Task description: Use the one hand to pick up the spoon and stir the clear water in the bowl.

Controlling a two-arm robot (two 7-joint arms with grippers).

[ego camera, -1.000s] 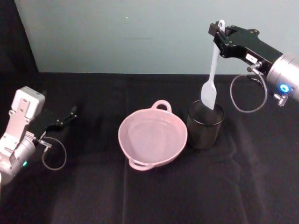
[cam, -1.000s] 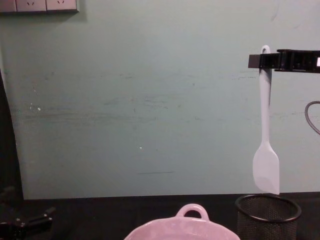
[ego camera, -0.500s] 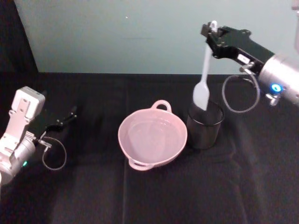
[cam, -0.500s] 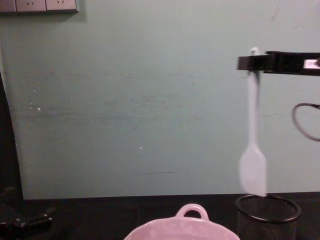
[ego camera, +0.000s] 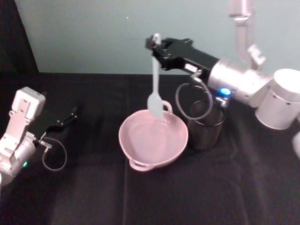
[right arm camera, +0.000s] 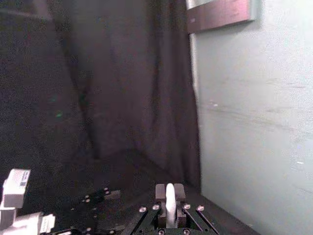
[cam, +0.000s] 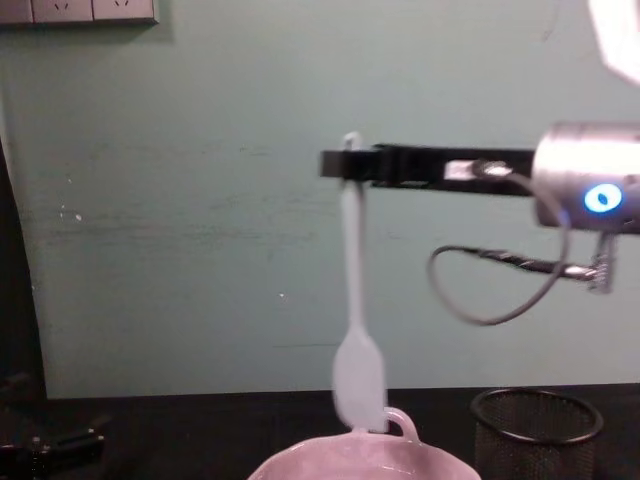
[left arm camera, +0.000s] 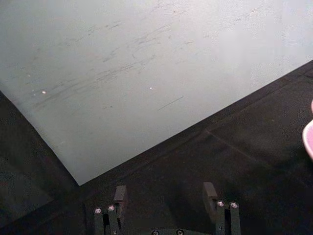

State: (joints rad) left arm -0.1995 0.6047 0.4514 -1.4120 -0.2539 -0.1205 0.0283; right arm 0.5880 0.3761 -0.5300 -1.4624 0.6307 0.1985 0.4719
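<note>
Spoon [ego camera: 154, 79] hanging upright above bowl [ego camera: 121, 136], handle pinched in right claw [ego camera: 152, 44], left claw [left arm camera: 165, 188] parked, fingers apart

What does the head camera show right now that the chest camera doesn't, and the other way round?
The head view adds the whole inside of the bowl, with the clear water, and its near handle. The chest view adds the wall sockets and a side-on look at the spoon, its blade hanging close above the bowl's rim. Both share the right gripper shut on the spoon's handle end, the spoon upright, the mesh cup right of the bowl, and the left gripper idle at far left.
</note>
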